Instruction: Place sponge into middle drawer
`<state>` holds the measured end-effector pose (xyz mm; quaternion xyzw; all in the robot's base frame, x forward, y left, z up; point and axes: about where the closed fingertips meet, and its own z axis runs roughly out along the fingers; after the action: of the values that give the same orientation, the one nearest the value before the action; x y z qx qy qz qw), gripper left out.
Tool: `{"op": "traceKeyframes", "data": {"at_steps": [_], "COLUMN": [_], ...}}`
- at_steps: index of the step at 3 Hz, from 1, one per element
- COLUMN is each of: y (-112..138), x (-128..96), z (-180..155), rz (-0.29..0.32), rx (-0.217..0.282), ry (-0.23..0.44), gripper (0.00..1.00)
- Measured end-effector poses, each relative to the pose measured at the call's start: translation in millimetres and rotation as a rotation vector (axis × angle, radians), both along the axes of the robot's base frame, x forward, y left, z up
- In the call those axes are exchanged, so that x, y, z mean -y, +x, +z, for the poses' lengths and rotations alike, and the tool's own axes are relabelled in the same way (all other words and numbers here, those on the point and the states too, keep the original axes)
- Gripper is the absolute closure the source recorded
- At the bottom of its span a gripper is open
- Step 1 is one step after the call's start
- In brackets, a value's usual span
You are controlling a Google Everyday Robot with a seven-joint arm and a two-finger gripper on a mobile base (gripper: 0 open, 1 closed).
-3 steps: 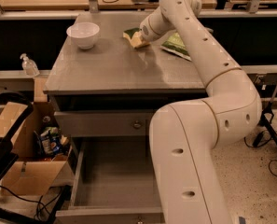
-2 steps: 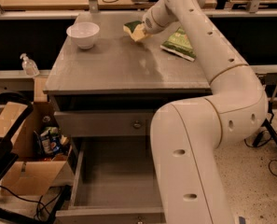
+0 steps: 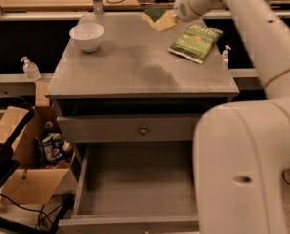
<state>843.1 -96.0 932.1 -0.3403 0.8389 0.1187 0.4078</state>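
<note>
The sponge [image 3: 157,18], pale yellow with a dark green face, hangs in the air above the back of the grey cabinet top [image 3: 130,67]. My gripper [image 3: 173,14] is shut on the sponge at its right end, with the white arm reaching in from the right. The middle drawer [image 3: 134,182] is pulled open below, showing its plain grey inside; my white arm covers its right part.
A white bowl [image 3: 87,35] stands at the back left of the top. A green snack bag [image 3: 195,43] lies at the back right. The top drawer front with a round knob [image 3: 143,129] is closed. A cardboard box [image 3: 22,179] sits on the floor at left.
My gripper has lifted the sponge up off the cabinet top and carried it higher and slightly back. The snack bag is now fully uncovered.
</note>
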Motion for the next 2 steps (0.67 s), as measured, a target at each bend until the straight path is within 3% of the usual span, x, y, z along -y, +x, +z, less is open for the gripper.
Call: {"op": "traceKeyframes", "data": {"at_steps": [2], "y": [-115], "x": [64], "z": [83], "rz": [0.045], "rx": [0.170], "ry": [0.113], "gripper": [1.00]}}
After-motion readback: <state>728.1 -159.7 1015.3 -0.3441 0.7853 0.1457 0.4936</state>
